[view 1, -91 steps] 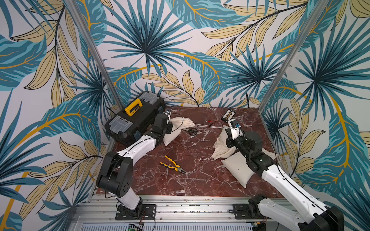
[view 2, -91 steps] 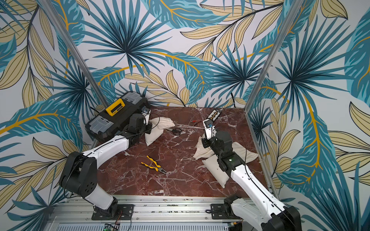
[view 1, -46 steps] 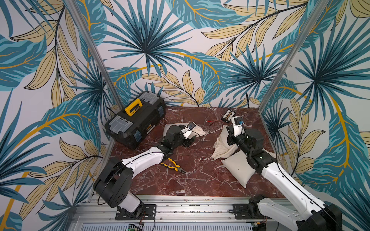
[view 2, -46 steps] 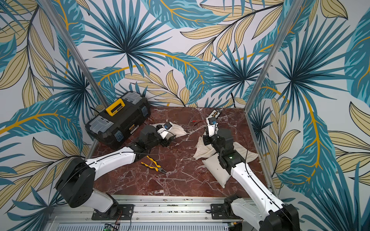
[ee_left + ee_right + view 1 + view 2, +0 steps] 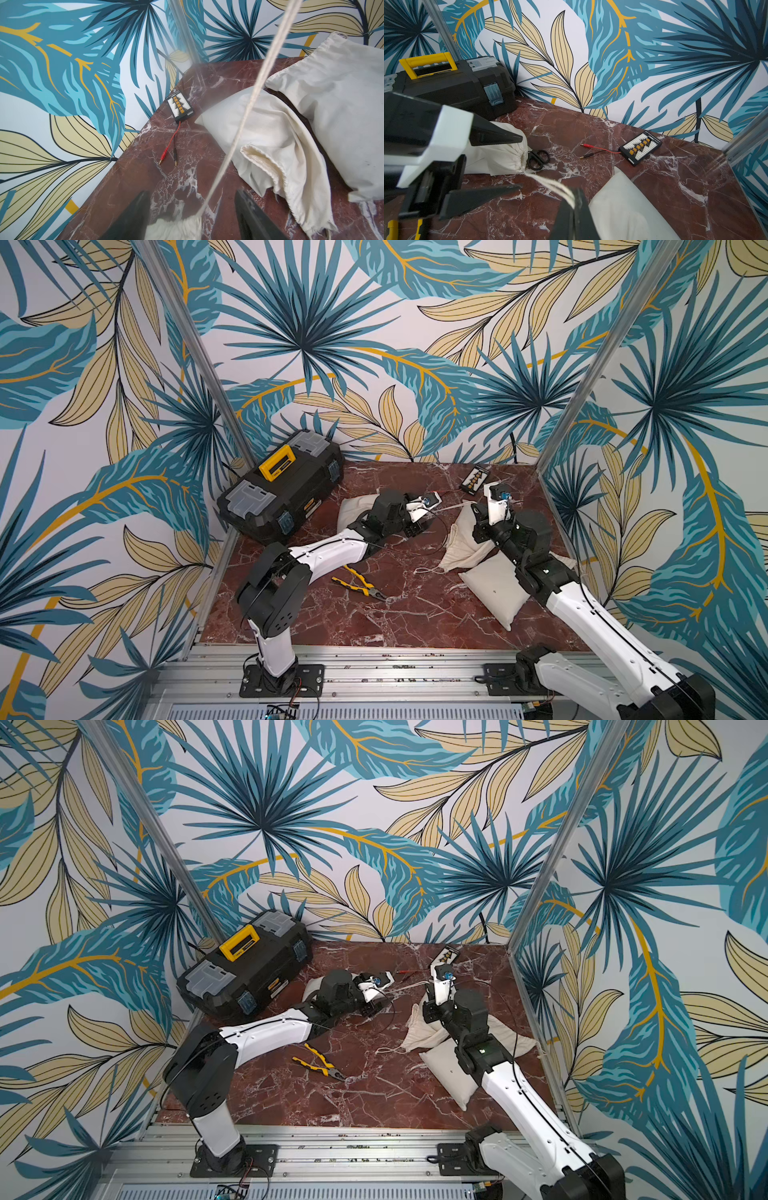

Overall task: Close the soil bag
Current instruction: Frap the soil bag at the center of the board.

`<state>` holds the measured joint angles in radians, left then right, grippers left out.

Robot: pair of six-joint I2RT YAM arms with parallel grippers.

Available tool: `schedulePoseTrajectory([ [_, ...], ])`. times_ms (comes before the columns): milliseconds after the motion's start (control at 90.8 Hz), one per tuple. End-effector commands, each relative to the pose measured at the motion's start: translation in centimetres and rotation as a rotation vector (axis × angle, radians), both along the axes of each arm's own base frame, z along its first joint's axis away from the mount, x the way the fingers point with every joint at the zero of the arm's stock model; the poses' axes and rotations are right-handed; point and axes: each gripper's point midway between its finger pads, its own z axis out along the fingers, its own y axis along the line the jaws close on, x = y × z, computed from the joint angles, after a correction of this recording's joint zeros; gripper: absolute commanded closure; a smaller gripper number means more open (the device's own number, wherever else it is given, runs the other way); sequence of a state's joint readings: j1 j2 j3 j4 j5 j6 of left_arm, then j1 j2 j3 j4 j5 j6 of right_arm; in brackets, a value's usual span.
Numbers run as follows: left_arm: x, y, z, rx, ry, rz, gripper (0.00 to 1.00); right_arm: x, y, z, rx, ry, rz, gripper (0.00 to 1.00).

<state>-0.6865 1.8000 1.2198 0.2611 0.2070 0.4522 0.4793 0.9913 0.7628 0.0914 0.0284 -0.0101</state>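
Now the cord [image 5: 548, 184] runs from the bag [image 5: 500, 153], through the spread left gripper [image 5: 521, 161], into the right gripper [image 5: 574, 199], clamped on it.

The soil bag [image 5: 351, 510] is a small off-white cloth sack lying on its side on the red marble tabletop [image 5: 415, 614], toward the back and left of centre. In the right wrist view its mouth is gathered into tight pleats. A pale doubled drawstring [image 5: 550, 184] leaves that mouth and runs taut, raised off the tabletop, to the right gripper [image 5: 574, 199], whose fingers pinch it; in both top views it shows as a thin straight line
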Motion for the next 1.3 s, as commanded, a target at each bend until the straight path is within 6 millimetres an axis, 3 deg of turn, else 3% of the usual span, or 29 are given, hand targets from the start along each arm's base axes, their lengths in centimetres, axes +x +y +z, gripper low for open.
schedulePoseTrajectory([
  [0,0.0,-0.8,-0.6,0.051,-0.013,-0.045,0.35,-0.5,-0.1,-0.1,0.025,0.006,0.004,1.0],
  [231,-0.4,-1.3,-2.1,0.125,-0.015,-0.091,0.5,-0.7,-0.9,0.6,0.037,-0.016,-0.03,1.0],
  [396,0.4,-0.7,-2.5,0.18,-0.039,-0.042,0.81,-0.9,-1.1,0.8,0.033,-0.02,-0.038,1.0],
  [518,1.3,0.2,-2.6,0.244,-0.061,0.009,0.95,-1.1,-2.2,0.4,0.008,0.001,-0.085,1.0],
  [617,2.5,1.7,-4.0,0.347,-0.062,0.092,0.97,-1.7,-4.4,1.1,0.028,-0.019,-0.189,1.0],
  [771,5.2,5.2,-6.8,0.541,-0.084,0.294,0.95,-4.2,-7.5,4.8,0.111,-0.121,-0.287,1.0],
  [892,6.6,7.4,-8.5,0.629,-0.084,0.373,0.93,-6.0,-10.2,5.8,0.143,-0.156,-0.386,1.0],
  [1289,9.2,12.9,-11.9,0.714,0.032,0.509,0.85,-8.2,-12.6,6.5,0.216,-0.2,-0.456,1.0],
])
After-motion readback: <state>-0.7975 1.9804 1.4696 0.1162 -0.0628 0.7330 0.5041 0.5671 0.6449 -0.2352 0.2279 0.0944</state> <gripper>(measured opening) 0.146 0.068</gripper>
